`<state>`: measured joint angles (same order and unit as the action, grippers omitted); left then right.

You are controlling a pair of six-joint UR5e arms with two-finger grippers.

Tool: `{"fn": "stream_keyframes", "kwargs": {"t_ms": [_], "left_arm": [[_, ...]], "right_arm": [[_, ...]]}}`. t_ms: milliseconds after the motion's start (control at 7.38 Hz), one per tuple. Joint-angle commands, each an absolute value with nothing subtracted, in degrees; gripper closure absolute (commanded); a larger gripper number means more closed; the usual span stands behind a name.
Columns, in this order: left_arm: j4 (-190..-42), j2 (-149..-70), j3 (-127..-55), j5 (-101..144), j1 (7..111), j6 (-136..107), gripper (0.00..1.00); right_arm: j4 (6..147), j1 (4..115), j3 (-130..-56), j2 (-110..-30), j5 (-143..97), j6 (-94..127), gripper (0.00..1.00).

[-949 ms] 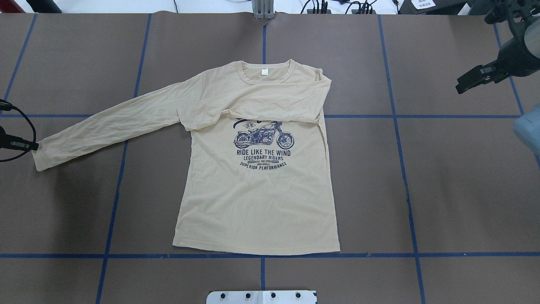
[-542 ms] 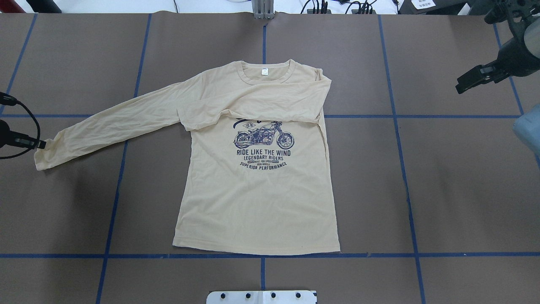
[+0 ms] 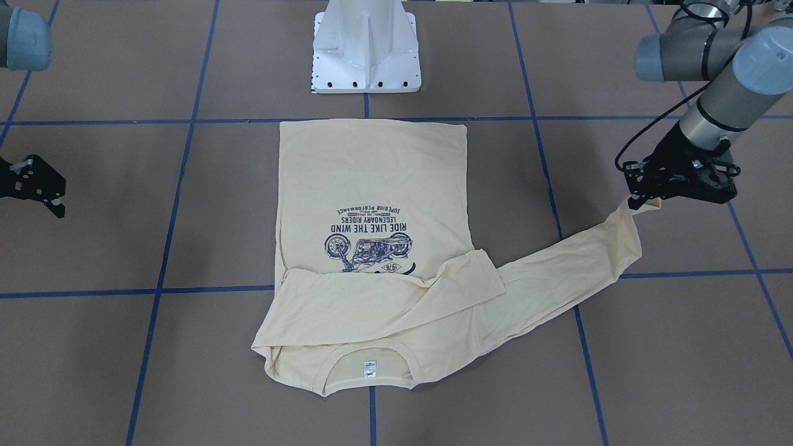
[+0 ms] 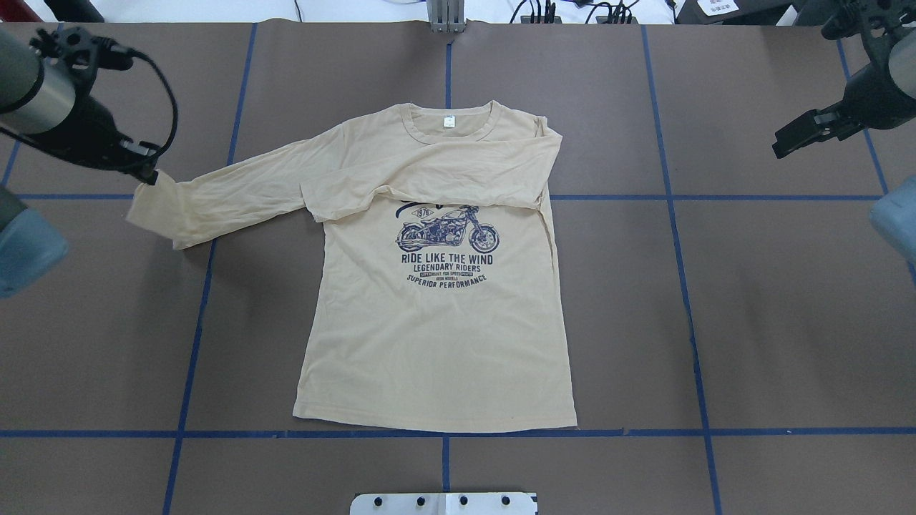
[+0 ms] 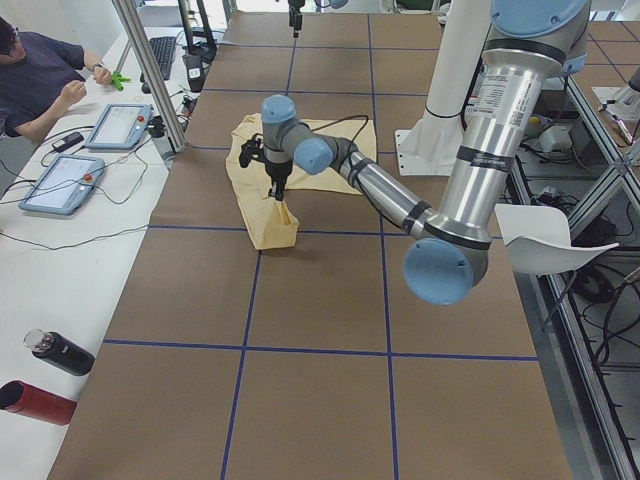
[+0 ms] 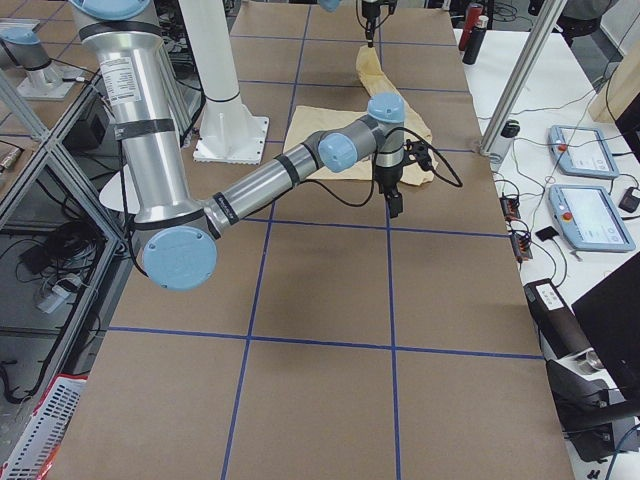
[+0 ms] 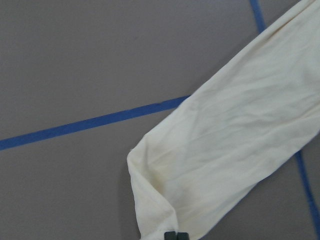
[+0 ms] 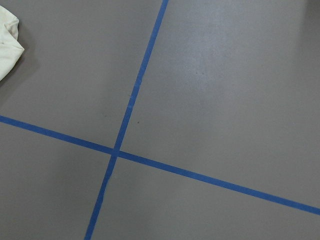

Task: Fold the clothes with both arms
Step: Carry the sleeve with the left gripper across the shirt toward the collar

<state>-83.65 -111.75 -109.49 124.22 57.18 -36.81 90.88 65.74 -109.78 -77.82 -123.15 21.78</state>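
Here's where you stand: the T-shirt point(image 4: 436, 343) lies flat on the table point(image 4: 715, 322), print point(image 4: 447, 247) facing up, collar point(image 4: 447, 132) on the far side from the robot and hem nearest its base. 1 sleeve point(image 4: 429, 175) is already laid across the chest, just above the motorcycle. The other sleeve point(image 4: 250, 186) runs out toward the robot's left, and that's the one in play.

Your left gripper point(image 4: 150, 179) has the cuff point(image 4: 159, 214) pinched by a corner. The wrist camera shows the 2 fingertips pressed together on the cloth, and the front view shows the cuff end raised off the table while the rest of the sleeve rests on it. So by my read this is the second sleeve fold, caught at the pick-up.

Your right gripper point(image 4: 781, 148) hangs well apart from the shirt, out past its right side, holding nothing. Its jaws are spread wide.

Next move, as I judge it: carry that cuff inward across the chest so the sleeve lands over the 1 already folded, then let go low. Thin knit like this will likely drag and bunch at the shoulder, so keep the travel smooth and the lift modest. After that, the body folds likely want both arms on the hem.
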Motion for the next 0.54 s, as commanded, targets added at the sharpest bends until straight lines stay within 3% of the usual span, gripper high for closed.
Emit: {"fn": "stream_keyframes", "kwargs": {"t_ms": [0,407], "left_arm": [[-69.5,-126.8,-108.4,124.5,54.9,-44.1,1.0],[-69.4,-144.2,-93.0,124.5,52.0,-53.9,1.0]], "right_arm": [[90.9,65.7,-109.8,-77.8,-123.1,21.8,0.0],[90.9,65.8,-109.8,-77.8,-123.1,21.8,0.0]]}}
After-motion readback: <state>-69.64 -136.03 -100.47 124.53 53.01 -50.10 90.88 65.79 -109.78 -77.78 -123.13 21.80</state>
